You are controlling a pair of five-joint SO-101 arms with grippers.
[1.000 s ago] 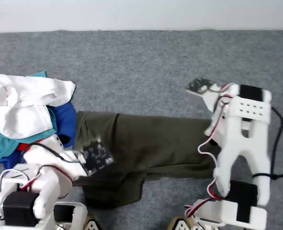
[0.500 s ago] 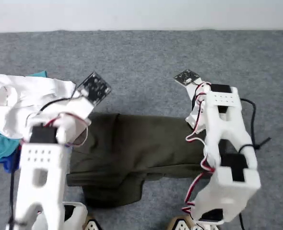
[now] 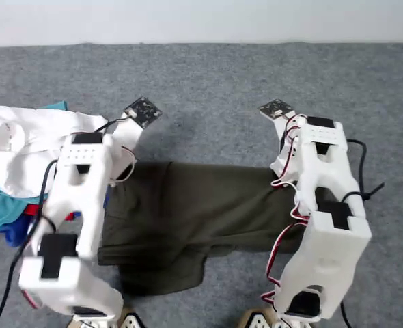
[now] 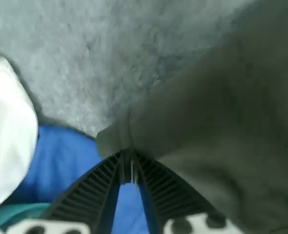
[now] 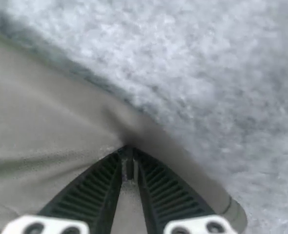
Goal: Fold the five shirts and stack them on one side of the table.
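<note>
There's the pile (image 3: pixel 24 154) of white, teal and blue shirts at the left edge of the table (image 3: pixel 215 82); just beside it the left gripper (image 4: pixel 127 163) is clamped on the far left corner of the olive shirt (image 3: pixel 201 212), which lies mid-table, and the right gripper (image 5: pixel 128 158) pinches its far right edge

1. The olive-green shirt (image 3: pixel 188 212) is plain, one dark tone.
2. A white shirt (image 3: pixel 31 147), a blue shirt (image 4: pixel 71 156) and a teal shirt (image 3: pixel 0 205) are plain too.
3. The table (image 3: pixel 208 82) is speckled grey.
4. The left arm (image 3: pixel 78 198) and right arm (image 3: pixel 328 198) are white with black blocks.
</note>
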